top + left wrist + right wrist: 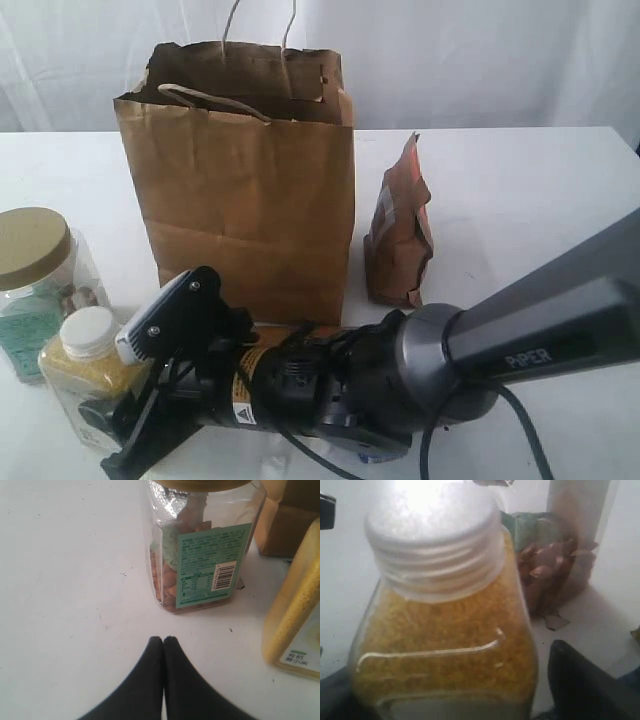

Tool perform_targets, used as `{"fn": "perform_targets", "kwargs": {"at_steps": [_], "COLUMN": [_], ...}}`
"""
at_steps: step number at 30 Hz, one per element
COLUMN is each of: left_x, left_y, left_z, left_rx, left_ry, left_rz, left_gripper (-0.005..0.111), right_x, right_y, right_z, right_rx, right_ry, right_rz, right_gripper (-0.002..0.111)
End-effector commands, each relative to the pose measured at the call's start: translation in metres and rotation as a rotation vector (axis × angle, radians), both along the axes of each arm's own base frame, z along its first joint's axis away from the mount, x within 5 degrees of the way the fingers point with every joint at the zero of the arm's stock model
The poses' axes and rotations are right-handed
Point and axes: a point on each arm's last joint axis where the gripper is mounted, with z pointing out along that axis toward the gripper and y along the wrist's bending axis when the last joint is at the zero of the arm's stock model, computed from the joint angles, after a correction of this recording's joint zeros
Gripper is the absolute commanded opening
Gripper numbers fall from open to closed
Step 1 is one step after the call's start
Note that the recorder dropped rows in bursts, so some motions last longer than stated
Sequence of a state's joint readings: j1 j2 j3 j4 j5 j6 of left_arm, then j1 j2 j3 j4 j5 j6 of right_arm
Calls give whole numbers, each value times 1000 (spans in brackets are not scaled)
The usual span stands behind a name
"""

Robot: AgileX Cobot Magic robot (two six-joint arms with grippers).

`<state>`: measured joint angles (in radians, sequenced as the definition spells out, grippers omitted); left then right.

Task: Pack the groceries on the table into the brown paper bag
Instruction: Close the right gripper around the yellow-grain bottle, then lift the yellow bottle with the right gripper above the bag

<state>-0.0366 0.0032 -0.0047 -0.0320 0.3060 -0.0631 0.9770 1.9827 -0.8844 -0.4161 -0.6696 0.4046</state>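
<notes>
Right gripper (pixel 118 400) reaches across to the left side of the table (pixel 520 190), its jaws spread on either side of the white-capped bottle of yellow grains (pixel 88 365). In the right wrist view the bottle fills the space between the dark fingers (pixel 580 680), and a thin strip of table shows between that finger and the bottle's wall, so the jaws are not clamped on it. The bottle stands upright on the table, just beside the gold-lidded clear jar (pixel 35 280) (brown nuts and a green label with a barcode show through its side). Left gripper (pixel 163 641) has its two black fingertips pressed together with nothing between them; it points at the bare tabletop in front of the jar and is apart from it. The brown paper bag (pixel 245 190) stands open behind the right arm, its back twine handle up, the front one folded down and its rim ragged. The brown pouch (pixel 398 230) stands upright just to the right of the bag.
</notes>
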Motion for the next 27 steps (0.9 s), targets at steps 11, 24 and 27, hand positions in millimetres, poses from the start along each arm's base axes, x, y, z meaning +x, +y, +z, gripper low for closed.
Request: {"fn": "perform_targets", "kwargs": {"at_steps": [11, 24, 27], "left_x": [0, 0, 0], "left_y": [-1, -1, -1], "left_z": [-1, -1, -1], "left_rx": [-5, -5, -5], "left_ry": [2, 2, 2], "left_rz": [-10, -10, -10], "left_gripper": [0, 0, 0], "right_x": [2, 2, 2], "right_y": [3, -5, -7], "right_z": [14, 31, 40], "right_rx": [120, 19, 38], "right_ry": [-9, -19, -32], "right_rz": [-21, -53, -54], "right_gripper": [16, 5, 5]}}
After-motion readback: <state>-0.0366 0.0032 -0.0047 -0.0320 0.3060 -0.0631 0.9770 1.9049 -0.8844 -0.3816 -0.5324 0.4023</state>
